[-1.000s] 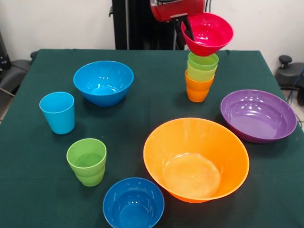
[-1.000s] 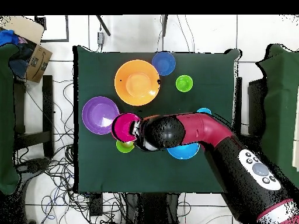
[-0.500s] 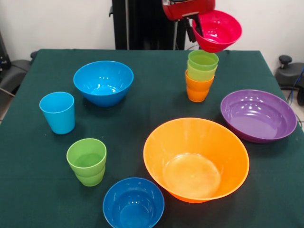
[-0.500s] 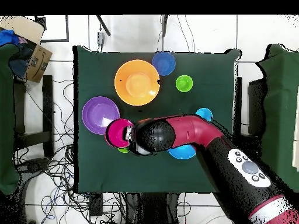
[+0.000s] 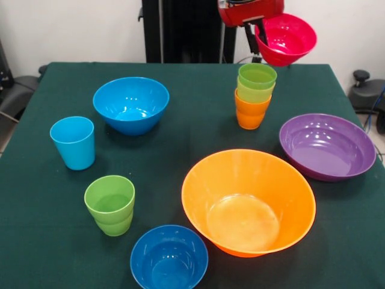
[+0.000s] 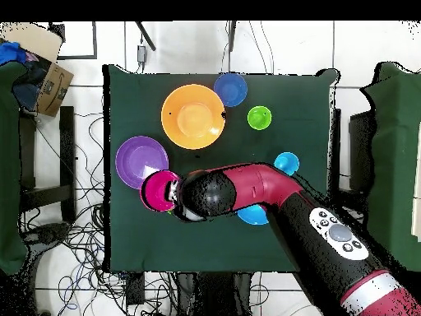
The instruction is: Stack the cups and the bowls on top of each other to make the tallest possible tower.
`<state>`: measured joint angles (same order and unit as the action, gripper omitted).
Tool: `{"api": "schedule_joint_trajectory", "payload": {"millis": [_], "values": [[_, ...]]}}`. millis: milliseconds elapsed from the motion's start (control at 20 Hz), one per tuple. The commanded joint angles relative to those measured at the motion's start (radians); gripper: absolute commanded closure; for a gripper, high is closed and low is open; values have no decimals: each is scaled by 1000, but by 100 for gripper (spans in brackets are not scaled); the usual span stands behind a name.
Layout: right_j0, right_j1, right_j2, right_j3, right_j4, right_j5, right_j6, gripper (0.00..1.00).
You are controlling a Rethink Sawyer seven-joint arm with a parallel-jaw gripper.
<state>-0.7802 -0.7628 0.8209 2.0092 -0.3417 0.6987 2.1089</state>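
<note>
Front view, left to right: light blue cup (image 5: 73, 142) at 9 o'clock on the green table (image 5: 198, 120), upright. Light blue bowl (image 5: 131, 104) at 10 o'clock. Stepped lime green cup (image 5: 110, 205) at 8 o'clock, standing alone. Dark blue bowl (image 5: 169, 257) at 6 o'clock near the front edge, just beside the large orange bowl (image 5: 248, 201), which sits at 5 o'clock. Tower (image 5: 254, 96) at 1 o'clock: only an orange cup with two green cups nested in it. Purple bowl (image 5: 326, 146) at 3 o'clock, apart from the orange bowl.

Gripper (image 5: 260, 30) at the top edge clamps the near rim of the red bowl (image 5: 286, 38); the bowl is held in the air, tilted, up and to the right of the tower, not touching it.

Overhead view, left to right: purple bowl (image 6: 140, 161) at 9 o'clock, red bowl (image 6: 157, 190) overlapping its lower edge. The arm (image 6: 247, 191) covers the tower entirely and most of the light blue bowl (image 6: 252, 216); the gripper fingers are hidden under the wrist here, so only the front view shows the grip. Orange bowl (image 6: 193, 116) at 11 o'clock, dark blue bowl (image 6: 230, 88) at 12, green cup (image 6: 259, 118) at 1, light blue cup (image 6: 286, 163) at 3 just beside the arm.
</note>
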Motion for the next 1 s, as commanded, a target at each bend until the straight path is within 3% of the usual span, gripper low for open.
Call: {"api": "schedule_joint_trajectory", "payload": {"millis": [50, 1000], "values": [[26, 33, -59, 6, -78, -42, -35, 100], [40, 87, -118, -11, -169, -111, -30, 100]]}}
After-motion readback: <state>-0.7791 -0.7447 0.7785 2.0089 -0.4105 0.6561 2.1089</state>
